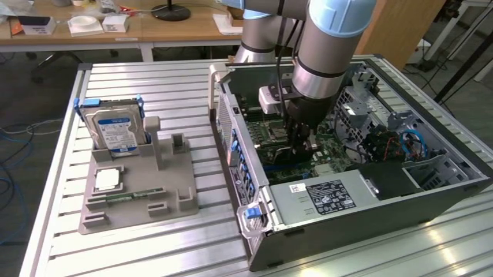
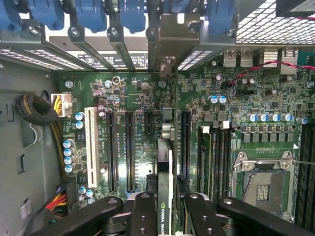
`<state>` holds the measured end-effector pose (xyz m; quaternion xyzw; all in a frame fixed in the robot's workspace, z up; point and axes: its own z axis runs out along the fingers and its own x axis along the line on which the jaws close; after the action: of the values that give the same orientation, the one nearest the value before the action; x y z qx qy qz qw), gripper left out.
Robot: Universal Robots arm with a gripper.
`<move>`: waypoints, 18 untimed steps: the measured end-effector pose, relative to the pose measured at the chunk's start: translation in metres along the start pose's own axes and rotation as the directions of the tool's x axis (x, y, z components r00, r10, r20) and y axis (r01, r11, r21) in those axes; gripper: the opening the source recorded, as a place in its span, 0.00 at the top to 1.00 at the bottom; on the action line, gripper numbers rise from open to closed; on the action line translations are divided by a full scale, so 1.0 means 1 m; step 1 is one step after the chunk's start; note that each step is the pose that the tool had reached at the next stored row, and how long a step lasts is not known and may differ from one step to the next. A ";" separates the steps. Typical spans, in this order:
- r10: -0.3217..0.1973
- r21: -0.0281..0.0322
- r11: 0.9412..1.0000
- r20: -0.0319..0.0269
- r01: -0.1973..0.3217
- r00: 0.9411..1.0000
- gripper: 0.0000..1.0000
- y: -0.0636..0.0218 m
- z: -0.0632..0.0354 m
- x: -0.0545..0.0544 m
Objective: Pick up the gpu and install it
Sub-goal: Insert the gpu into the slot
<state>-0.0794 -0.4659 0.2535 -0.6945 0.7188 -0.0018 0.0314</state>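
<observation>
While the arm reached down into the open computer case (image 1: 431, 190), its end effector (image 2: 165, 209) pinched the gpu (image 2: 165, 187) edge-on just above the motherboard (image 2: 133, 123).

1. An open computer case (image 1: 354, 190) lies on the worktop (image 1: 154, 254), toward the exterior view's right.
2. A parts holder (image 1: 138, 196) sits on the worktop at the exterior view's left, just beside the case.
3. A hard drive (image 1: 115, 130) stands upright at the holder's far end.
4. The robot arm (image 1: 327, 52) reaches down into the case.
5. Inside the case, the pincer (image 2: 165, 206) holds the gpu (image 2: 165, 167) edge-on above the motherboard (image 2: 147, 132), between expansion slots.
</observation>
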 end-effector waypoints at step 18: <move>0.000 0.000 1.000 0.003 0.000 1.000 0.74 0.0001 0.0017 0.000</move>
<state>-0.0794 -0.4656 0.2518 -0.6943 0.7189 -0.0007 0.0324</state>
